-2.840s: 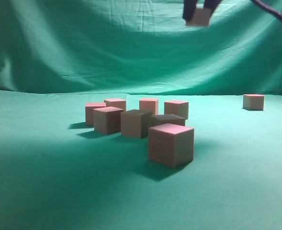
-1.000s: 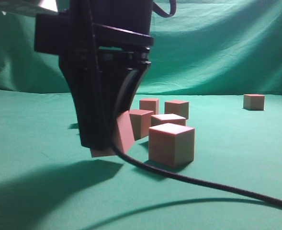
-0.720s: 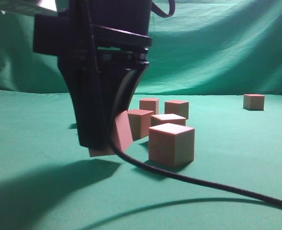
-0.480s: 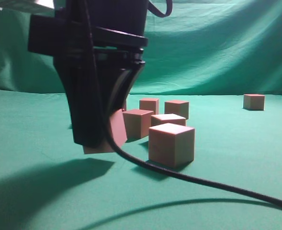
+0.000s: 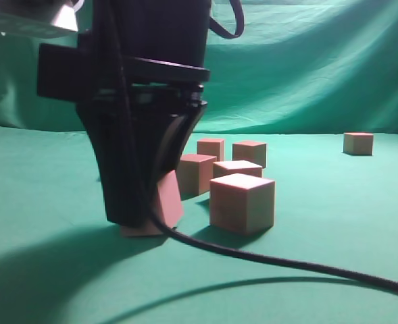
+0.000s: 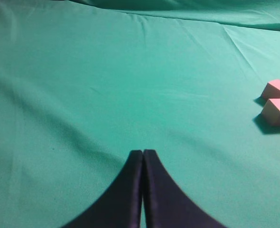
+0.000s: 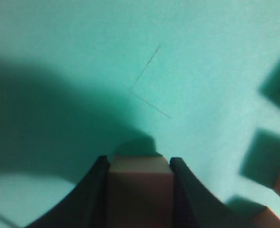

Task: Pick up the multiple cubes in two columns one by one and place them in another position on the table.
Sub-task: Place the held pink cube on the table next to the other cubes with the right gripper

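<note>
My right gripper (image 5: 144, 219) is at the front left of the exterior view, shut on a pinkish wooden cube (image 5: 166, 201). The cube is tilted and its lower edge rests on or just above the green cloth. In the right wrist view the cube (image 7: 139, 190) fills the gap between the two black fingers (image 7: 137, 164). A group of cubes stands behind and to the right: a near one (image 5: 242, 202), two behind it (image 5: 197, 173) (image 5: 236, 167), and two farther back (image 5: 210, 148) (image 5: 249, 152). My left gripper (image 6: 142, 153) is shut and empty above bare cloth.
A lone cube (image 5: 358, 143) stands at the far right. The right arm's black cable (image 5: 286, 262) trails across the front of the cloth. Two cubes (image 6: 277, 89) (image 6: 276, 111) show at the right edge of the left wrist view. A green backdrop hangs behind.
My right gripper came in from high at the back with the cube, and over the last second it sank and shifted slightly left, bringing the cube down to the cloth.
</note>
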`<move>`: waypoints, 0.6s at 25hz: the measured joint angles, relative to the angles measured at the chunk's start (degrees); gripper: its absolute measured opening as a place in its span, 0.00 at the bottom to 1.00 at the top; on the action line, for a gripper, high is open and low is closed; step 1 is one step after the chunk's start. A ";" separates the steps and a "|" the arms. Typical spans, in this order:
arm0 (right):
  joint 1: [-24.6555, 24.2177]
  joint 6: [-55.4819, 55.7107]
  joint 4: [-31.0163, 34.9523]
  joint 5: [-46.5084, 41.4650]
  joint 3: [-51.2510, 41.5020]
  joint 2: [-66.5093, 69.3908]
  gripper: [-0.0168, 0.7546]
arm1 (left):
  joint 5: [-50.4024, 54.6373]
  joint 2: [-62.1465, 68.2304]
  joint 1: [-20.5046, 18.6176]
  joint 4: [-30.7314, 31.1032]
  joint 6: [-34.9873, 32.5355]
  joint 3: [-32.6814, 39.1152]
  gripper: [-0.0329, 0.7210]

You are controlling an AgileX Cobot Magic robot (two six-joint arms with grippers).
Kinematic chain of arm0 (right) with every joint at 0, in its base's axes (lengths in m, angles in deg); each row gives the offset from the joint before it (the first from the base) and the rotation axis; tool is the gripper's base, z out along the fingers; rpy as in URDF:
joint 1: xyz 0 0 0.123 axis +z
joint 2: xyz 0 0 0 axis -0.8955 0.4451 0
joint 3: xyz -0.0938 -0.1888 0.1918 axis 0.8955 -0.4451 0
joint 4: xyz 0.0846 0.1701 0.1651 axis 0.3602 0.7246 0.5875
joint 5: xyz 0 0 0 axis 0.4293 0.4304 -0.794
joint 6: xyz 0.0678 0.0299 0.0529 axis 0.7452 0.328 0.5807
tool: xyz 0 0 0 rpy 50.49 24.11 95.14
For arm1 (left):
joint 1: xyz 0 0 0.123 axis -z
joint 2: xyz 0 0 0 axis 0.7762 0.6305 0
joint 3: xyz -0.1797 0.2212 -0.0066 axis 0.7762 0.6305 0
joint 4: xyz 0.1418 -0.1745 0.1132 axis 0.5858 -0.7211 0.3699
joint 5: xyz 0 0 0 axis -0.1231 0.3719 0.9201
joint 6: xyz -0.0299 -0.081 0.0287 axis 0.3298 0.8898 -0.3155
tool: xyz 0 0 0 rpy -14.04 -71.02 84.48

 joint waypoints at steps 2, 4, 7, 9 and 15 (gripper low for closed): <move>0.00 0.00 0.00 0.00 0.00 0.09 0.36 | 0.00 0.00 0.00 0.00 0.00 0.00 0.04; 0.00 0.00 0.00 0.00 0.11 0.09 0.36 | 0.00 0.00 0.00 0.00 0.00 0.00 0.04; 0.00 0.27 0.00 -1.81 1.90 0.30 0.46 | 0.00 0.00 0.00 0.00 0.00 0.00 0.04; 0.00 1.58 0.00 -4.03 4.79 0.35 0.61 | 0.00 0.00 0.00 0.00 0.00 0.00 0.04; 0.00 2.80 0.00 -16.06 16.60 0.35 0.86 | 0.00 0.00 0.00 0.00 0.00 0.00 0.04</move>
